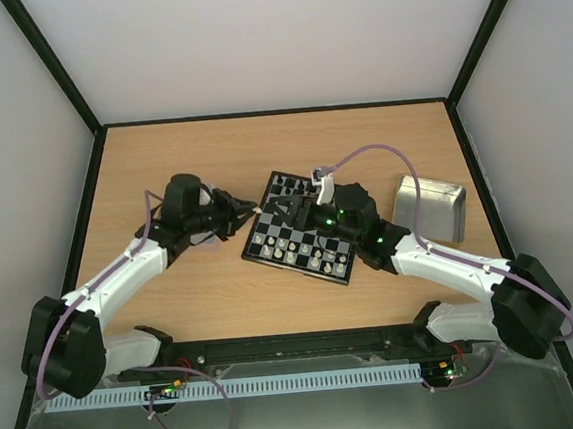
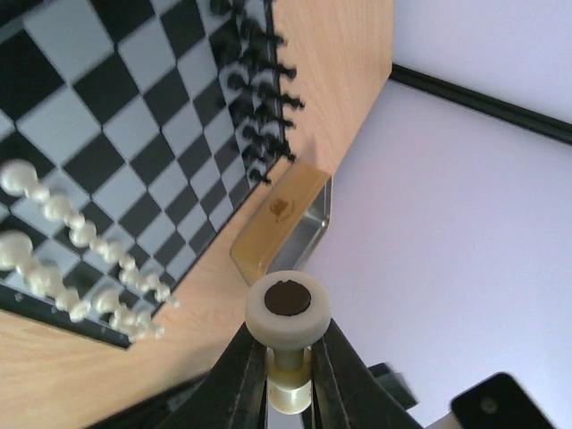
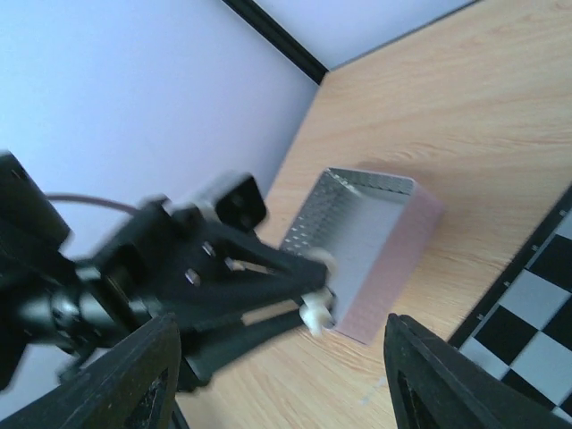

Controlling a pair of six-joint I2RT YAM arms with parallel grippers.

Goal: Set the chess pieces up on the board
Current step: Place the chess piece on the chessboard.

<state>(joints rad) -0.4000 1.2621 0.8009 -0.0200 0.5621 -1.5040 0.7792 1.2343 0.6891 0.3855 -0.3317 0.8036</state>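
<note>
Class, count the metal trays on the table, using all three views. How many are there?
2. The right tray lies right of the board. The left tray sits behind the left gripper, hidden under that arm from above.

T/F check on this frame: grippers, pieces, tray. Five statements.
1. The left gripper is shut on a white piece. True.
2. The right gripper grips a black piece. False: its jaws stand open with nothing between them.
3. Black pieces line the board edge away from the arms. True.
4. The tray sits on the board. False: it lies on the table, right of the board.
5. The board's near edge is bare. False: white pieces stand along it.
</note>
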